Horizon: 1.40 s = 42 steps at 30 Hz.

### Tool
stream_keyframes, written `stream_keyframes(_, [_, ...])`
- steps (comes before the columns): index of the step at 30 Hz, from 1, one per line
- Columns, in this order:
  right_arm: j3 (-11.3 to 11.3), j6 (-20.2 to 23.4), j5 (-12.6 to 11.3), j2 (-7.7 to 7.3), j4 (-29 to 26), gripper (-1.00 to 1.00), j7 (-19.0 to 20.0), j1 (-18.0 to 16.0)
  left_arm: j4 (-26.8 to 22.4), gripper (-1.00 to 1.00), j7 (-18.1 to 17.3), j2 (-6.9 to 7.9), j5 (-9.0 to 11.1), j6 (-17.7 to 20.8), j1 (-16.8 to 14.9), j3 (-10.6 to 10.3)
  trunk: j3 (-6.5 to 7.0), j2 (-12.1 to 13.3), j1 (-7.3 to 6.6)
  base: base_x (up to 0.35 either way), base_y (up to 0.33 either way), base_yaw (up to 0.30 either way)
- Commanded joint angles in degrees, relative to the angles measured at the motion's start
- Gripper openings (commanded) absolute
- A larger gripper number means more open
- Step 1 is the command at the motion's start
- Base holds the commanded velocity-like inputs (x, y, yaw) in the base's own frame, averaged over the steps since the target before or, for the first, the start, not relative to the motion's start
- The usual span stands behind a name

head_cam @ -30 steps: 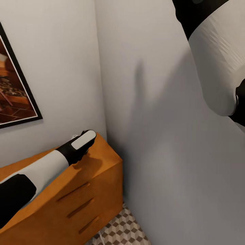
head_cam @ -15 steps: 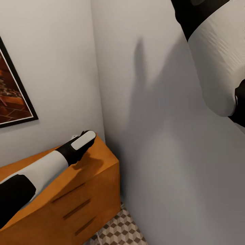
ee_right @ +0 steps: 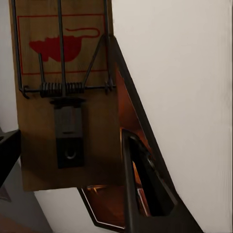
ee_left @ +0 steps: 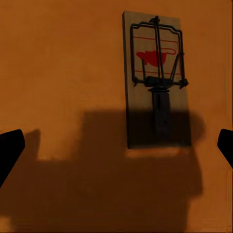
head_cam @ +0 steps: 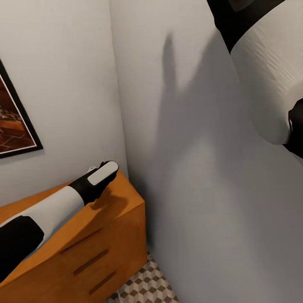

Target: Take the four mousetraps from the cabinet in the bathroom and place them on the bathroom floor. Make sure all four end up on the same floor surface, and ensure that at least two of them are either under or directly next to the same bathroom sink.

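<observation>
Meanwhile view panned right; left gripper [head_cam: 110, 165] still over cabinet [head_cam: 126, 210].

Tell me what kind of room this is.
Probably a corner of a home bathroom or hallway: cube-patterned floor tiles, an orange wooden cabinet with drawers, and a framed picture on plain white walls.

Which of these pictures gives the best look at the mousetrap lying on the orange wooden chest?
The left wrist view: the mousetrap lies flat on the cabinet top, whole and unobstructed, red mouse print clear. In the head view the left arm hides that spot. The right wrist view shows a different trap, held close to its camera.
</observation>
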Motion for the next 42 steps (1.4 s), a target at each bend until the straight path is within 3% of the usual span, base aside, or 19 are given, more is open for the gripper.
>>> stream_keyframes(1, [0.70, 0.11, -0.40, 0.00, -0.11, -1.00, 0.22, -0.08, -0.15, 1.00, 0.09, 0.16, 0.32, -0.30, -0.09, -0.39, -0.07, 0.00, 0.03, 0.184, -0.168, 0.000])
stream_keyframes(42, [0.82, 0.14, -0.31, 0.00, -0.11, -1.00, 0.31, 0.09, -0.44, 1.00, -0.36, 0.61, 0.39, 0.81, -0.11, 0.05, -0.07, 0.00, 0.03, 0.048, -0.043, 0.000])
